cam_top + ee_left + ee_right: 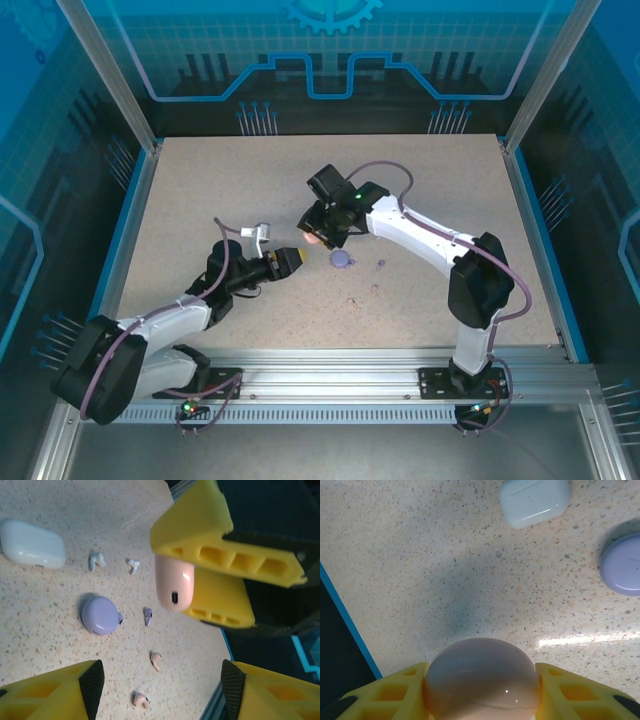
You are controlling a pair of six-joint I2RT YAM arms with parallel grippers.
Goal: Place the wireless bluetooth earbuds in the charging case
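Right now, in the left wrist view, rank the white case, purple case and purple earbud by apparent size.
Largest: white case
Then: purple case
Smallest, by far: purple earbud

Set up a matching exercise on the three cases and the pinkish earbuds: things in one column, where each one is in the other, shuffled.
Things:
1. pink case
2. white case
3. purple case
4. pinkish earbuds

Places:
A. on the table, nearest the two white earbuds
B. loose on the table, apart from every case
C. gripped in the right tool
D. on the table, the purple earbud close beside it

Pairs: 1-C, 2-A, 3-D, 4-B
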